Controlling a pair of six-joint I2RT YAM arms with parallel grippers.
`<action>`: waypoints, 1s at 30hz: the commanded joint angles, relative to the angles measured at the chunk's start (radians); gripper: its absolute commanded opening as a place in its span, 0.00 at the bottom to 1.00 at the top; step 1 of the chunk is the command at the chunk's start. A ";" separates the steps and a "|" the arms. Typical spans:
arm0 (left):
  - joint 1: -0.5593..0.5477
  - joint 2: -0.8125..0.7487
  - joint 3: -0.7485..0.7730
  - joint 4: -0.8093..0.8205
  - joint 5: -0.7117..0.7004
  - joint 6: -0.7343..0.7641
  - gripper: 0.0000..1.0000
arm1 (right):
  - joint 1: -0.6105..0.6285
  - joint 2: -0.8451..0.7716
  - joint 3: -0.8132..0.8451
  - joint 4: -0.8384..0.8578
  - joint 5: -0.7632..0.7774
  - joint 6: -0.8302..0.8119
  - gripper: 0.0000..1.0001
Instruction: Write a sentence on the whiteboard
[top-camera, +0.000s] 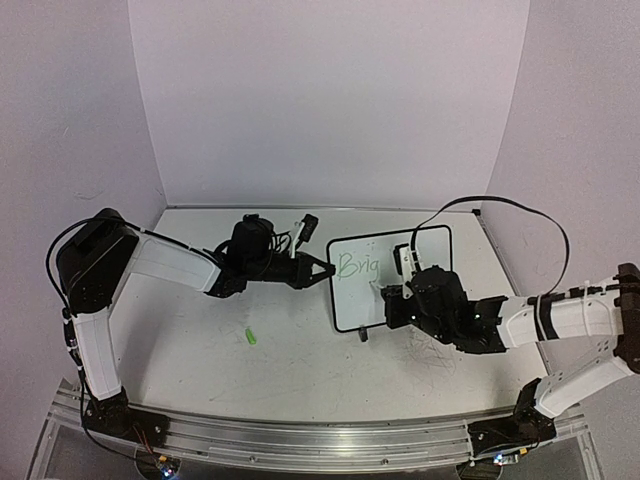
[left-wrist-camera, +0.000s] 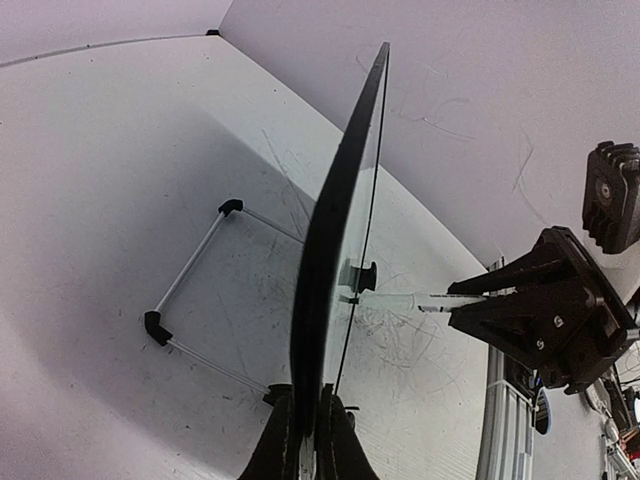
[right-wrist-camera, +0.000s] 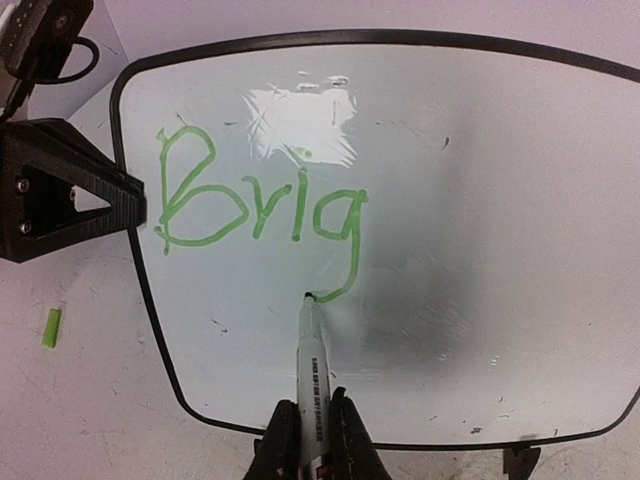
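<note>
- The whiteboard stands tilted back on the desk, between the two arms and a little nearer the right one.
- The left end effector is clenched on the whiteboard's left edge. In the left wrist view its fingers pinch the black frame, with the board seen edge-on.
- The right end effector is closed around a green marker, gripping it low on the barrel. The tip touches the writing face just below the last letter.
- The sentence reads only "Brig", in green, across the upper left of the whiteboard. The tail of the "g" curls down to the marker tip.
- A small green cap lies on the desk well to the left of the whiteboard, below the left arm.
- On the back side of the whiteboard a thin wire stand with black corners lies on the desk.
- A black foot shows under the whiteboard's lower edge. Grey scuff marks cover the desk just in front of it.
- The right end effector and its wrist cover the lower right part of the whiteboard in the overhead view.
</note>
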 joint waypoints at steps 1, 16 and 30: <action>0.005 -0.053 -0.010 -0.018 -0.008 0.019 0.00 | -0.002 0.039 0.069 0.048 0.003 -0.012 0.00; 0.005 -0.048 -0.029 -0.021 -0.019 0.038 0.00 | -0.048 -0.329 -0.049 0.019 -0.023 -0.176 0.00; 0.005 -0.058 -0.009 -0.132 -0.057 0.034 0.00 | -0.048 -0.267 -0.082 0.101 -0.013 -0.222 0.00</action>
